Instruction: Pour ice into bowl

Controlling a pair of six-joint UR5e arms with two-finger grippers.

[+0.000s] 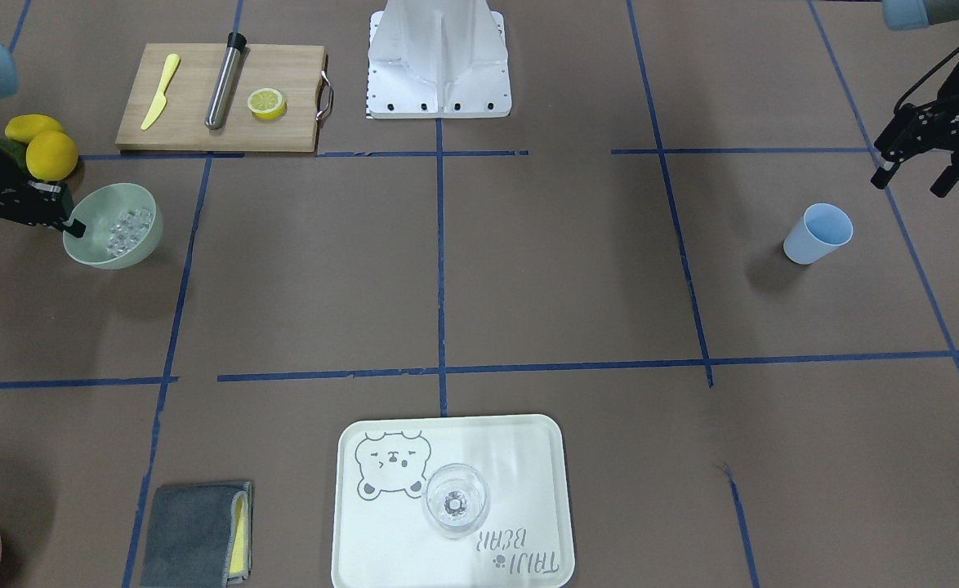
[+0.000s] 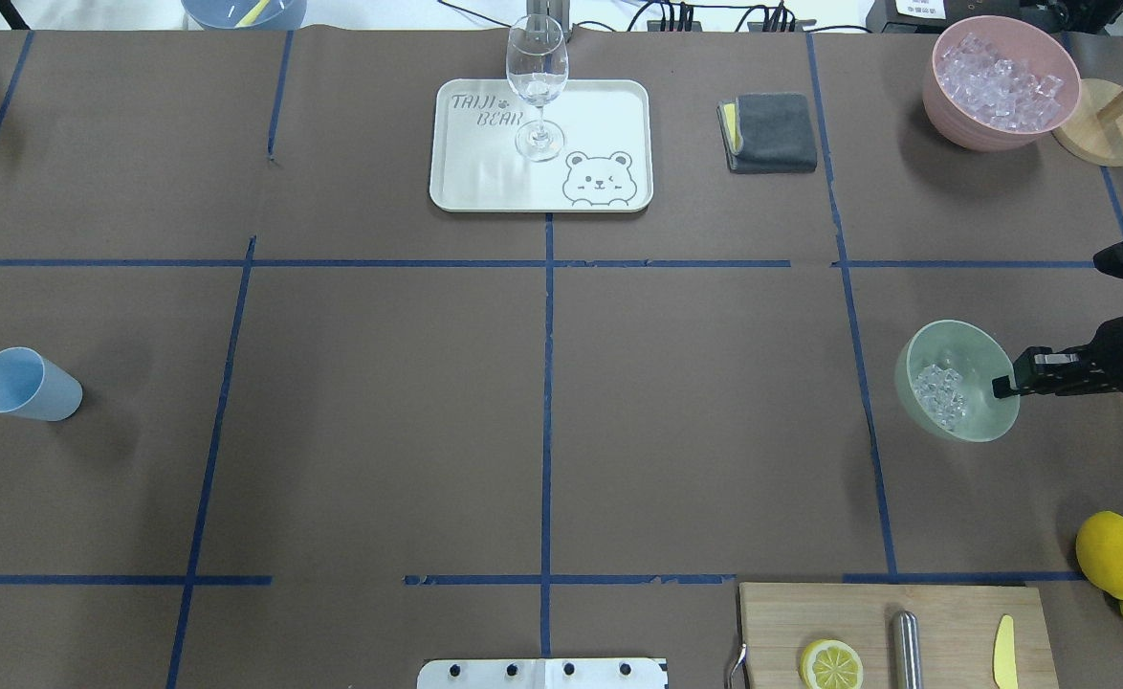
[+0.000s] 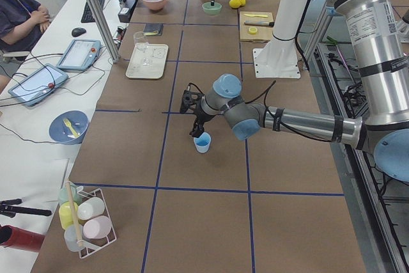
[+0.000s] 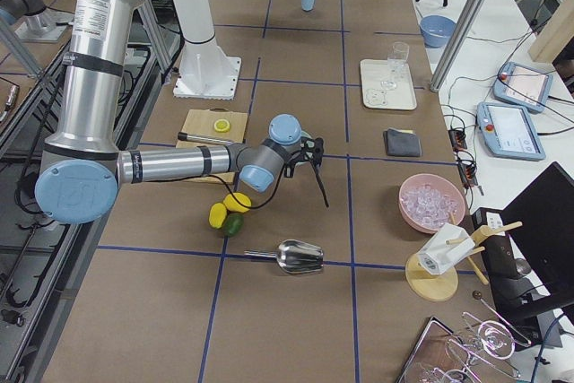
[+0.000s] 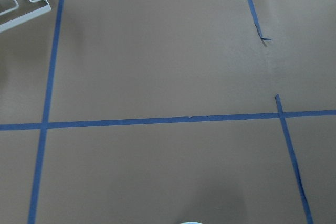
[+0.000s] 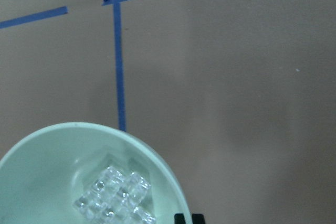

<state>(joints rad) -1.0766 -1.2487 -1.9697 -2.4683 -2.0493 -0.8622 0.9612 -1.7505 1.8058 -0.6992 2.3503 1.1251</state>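
**R gripper** (image 2: pixel 1001 387): closed on the rim of the bowl (image 2: pixel 968 349), on the side nearest the arm. In the R wrist view two dark fingertips (image 6: pixel 180 219) are seen close together at the rim edge. Whether the bowl is lifted off the table (image 2: pixel 542 431) cannot be told.

**Ice** (image 2: pixel 939 394): held in the bowl as a small cluster at the bottom, offset away from the gripper.

**Bowl posn:** R-hand part of the table, just beside a blue tape line (image 2: pixel 858 364).

**Near the bowl**
- Lemons (image 1: pixel 51 153) are seen just behind the gripper, toward the robot side.
- A board (image 1: pixel 194 131) is noted further along that side, w/ a lemon half (image 1: pixel 267 104), a steel rod (image 1: pixel 224 82) and a yellow knife (image 1: pixel 159 91) on it.
- A pink bowl (image 2: pixel 954 120), filled w/ clear cubes, is placed well apart at the far edge.
- A wooden stand (image 2: pixel 1102 134) is seen just beside the pink bowl.

**L gripper** (image 1: pixel 912 180): open, nothing held. It is hung above the table near the cup (image 1: pixel 817 233), w/o contact.

**Cup:** upright and apparently empty, at the L end, well apart from the bowl.

**Far side, centre:** a tray (image 2: pixel 609 105) w/ a wine glass (image 2: pixel 537 86) upright on it. A grey cloth (image 2: pixel 772 132) is laid between the tray and the pink bowl.
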